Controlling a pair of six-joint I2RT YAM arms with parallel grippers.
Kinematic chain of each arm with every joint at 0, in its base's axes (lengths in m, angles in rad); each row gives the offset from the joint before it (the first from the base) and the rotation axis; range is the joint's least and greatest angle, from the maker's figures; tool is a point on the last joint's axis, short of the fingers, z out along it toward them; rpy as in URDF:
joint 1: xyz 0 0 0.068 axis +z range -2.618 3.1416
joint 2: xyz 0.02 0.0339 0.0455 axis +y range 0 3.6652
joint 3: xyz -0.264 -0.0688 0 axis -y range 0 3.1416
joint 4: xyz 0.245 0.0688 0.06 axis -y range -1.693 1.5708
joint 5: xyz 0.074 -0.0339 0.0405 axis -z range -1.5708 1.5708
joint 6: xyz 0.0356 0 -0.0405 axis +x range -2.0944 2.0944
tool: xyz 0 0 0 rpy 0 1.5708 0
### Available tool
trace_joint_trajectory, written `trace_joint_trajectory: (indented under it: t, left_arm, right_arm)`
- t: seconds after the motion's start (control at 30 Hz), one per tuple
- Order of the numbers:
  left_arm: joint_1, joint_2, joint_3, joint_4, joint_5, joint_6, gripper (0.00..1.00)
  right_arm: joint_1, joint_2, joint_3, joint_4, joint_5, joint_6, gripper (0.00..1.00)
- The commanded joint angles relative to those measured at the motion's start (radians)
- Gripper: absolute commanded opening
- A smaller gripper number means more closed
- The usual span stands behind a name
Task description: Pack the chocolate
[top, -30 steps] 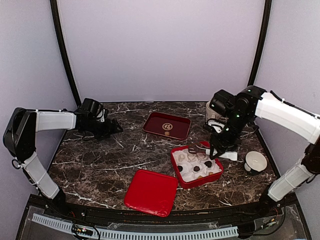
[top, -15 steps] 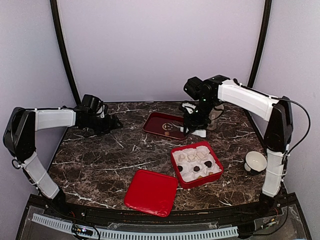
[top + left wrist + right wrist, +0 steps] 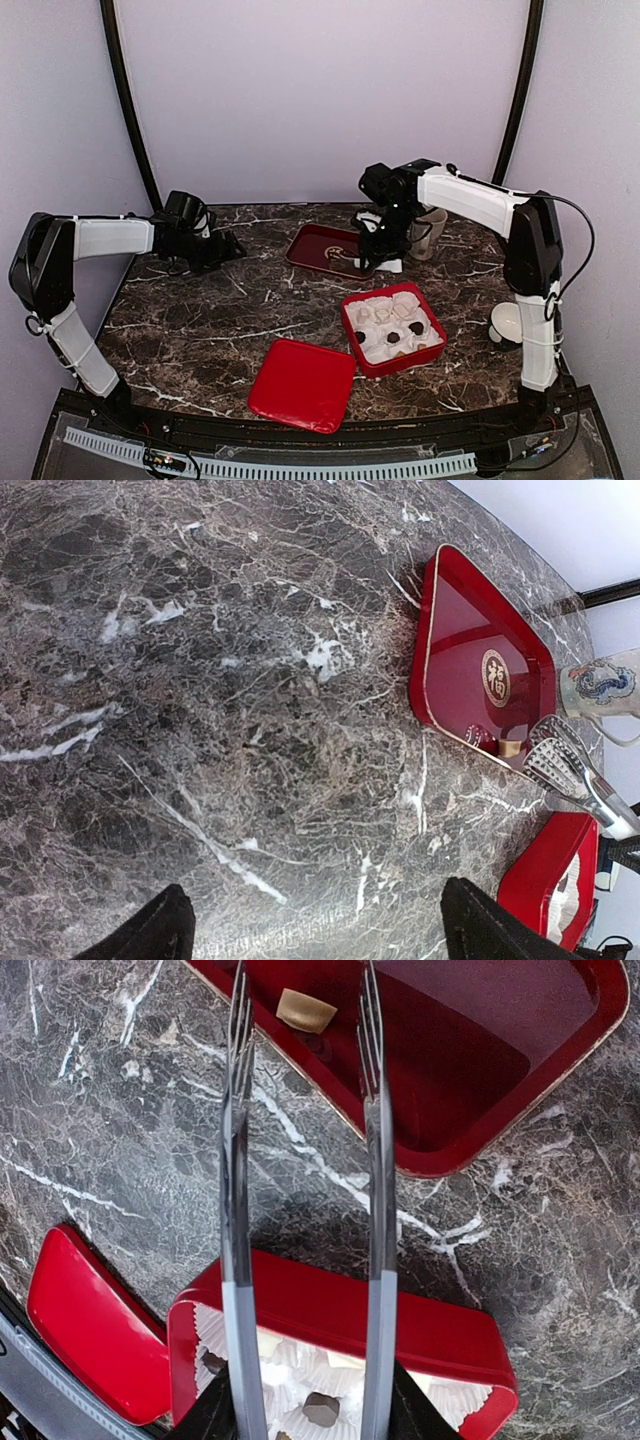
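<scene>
Several dark chocolate lumps sit in white paper cups inside the red box. Two brown lumps show in the right wrist view. A tan chocolate piece lies in the dark red tray, just ahead of the tong tips. My right gripper holds metal tongs, whose two toothed arms stand apart with nothing between them. They hover over the tray's near edge. My left gripper is open above bare marble at the far left.
A red lid lies in front of the box. A patterned mug stands behind the right gripper, and a white cup sits at the right edge. The tray's rim rises close under the tongs.
The right arm swung back and left with the tongs, from over the box to the tray. The tong arms have spread a little. The left arm stayed put.
</scene>
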Motion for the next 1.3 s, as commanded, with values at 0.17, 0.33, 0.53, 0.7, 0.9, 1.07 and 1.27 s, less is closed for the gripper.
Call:
trace_joint_trajectory:
  t: [0.17,0.33,0.53,0.7,0.9,1.07,1.27]
  left_arm:
    - [0.006,-0.016,-0.003,-0.001,-0.011,0.008,0.88]
    - [0.006,-0.022,-0.008,-0.004,-0.017,0.015,0.88]
    - [0.005,-0.021,-0.010,-0.002,-0.019,0.016,0.88]
    - [0.005,-0.018,-0.009,0.001,-0.020,0.017,0.88]
    - [0.006,-0.012,-0.002,0.003,-0.020,0.021,0.88]
    - [0.005,-0.006,0.003,0.001,-0.020,0.023,0.88]
    - [0.005,-0.008,0.007,-0.005,-0.022,0.026,0.88]
  right_arm:
    - [0.009,0.048,0.074,0.047,0.007,0.038,0.42]
    - [0.020,0.069,0.073,0.040,0.038,0.042,0.42]
    - [0.026,0.080,0.043,0.040,0.078,0.044,0.41]
    - [0.025,0.081,0.032,0.045,0.093,0.051,0.38]
    - [0.024,0.097,0.036,0.042,0.106,0.046,0.36]
    - [0.024,0.110,0.041,0.037,0.118,0.035,0.35]
    - [0.024,0.116,0.060,0.012,0.118,0.018,0.30]
